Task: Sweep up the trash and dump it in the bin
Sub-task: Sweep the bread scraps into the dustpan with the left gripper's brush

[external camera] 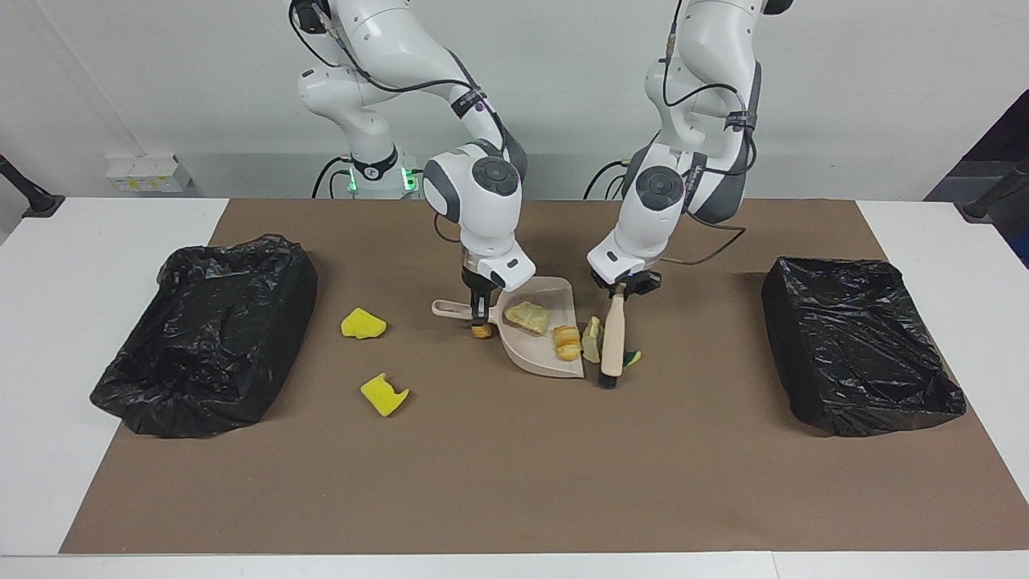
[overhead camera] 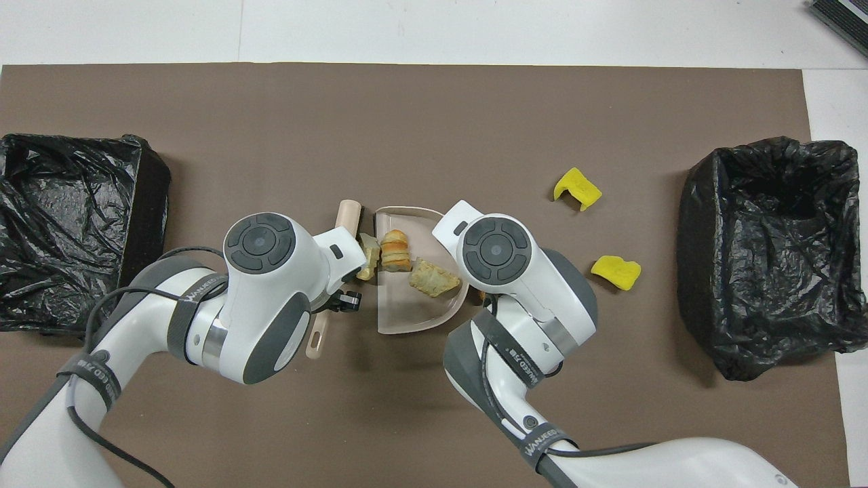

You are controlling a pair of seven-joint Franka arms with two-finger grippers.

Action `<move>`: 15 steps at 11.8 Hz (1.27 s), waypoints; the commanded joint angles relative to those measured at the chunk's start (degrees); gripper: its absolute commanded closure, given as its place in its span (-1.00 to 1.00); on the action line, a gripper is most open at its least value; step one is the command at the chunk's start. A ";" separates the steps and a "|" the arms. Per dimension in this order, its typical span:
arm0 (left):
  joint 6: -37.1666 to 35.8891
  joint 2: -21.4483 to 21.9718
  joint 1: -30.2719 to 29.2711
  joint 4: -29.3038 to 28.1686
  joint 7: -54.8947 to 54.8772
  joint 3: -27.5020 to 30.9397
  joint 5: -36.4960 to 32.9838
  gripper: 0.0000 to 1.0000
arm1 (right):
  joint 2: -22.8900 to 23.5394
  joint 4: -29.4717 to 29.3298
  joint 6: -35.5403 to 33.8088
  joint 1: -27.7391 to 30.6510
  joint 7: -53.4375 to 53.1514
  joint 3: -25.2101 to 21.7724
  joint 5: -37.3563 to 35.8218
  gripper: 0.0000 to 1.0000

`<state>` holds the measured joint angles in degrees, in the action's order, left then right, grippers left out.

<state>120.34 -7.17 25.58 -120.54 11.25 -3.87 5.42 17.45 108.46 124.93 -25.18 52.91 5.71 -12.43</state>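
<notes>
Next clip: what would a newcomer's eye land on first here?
Mid-mat, the left gripper, shut on the brush, presses a scrap against the dustpan mouth, while the right gripper is shut on the pan's handle. Two chunks already lie in the pan. Black-lined bins flank the mat, and two yellow sponge pieces lie loose toward the right arm's end.

A white table (external camera: 96, 241) carries a brown mat (external camera: 498, 474) that covers most of its top. Against the wall, toward the right arm's end, sit small white boxes (external camera: 147, 173). A dark stand foot (external camera: 32, 197) rests at that end, another (external camera: 993, 197) at the left arm's end. A dark ribbed object (overhead camera: 841, 17) lies at one table corner
</notes>
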 commanded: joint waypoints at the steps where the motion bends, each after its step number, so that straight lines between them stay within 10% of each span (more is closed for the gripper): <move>1: -4.66 6.27 1.23 -1.89 -1.06 0.70 5.98 1.00 | -0.66 1.67 1.37 0.84 0.61 0.01 -1.01 1.00; 8: -11.16 10.59 -7.45 8.29 -0.44 1.67 11.28 1.00 | -0.66 1.84 1.28 1.54 0.70 0.00 -1.81 1.00; 15: -10.74 11.21 -20.19 4.97 -9.10 1.93 7.85 1.00 | -1.45 1.50 -3.97 0.57 0.70 0.09 -7.33 1.00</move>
<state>109.84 3.07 9.79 -113.97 7.43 -1.68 14.10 17.27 108.75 123.64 -24.70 52.91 5.65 -16.45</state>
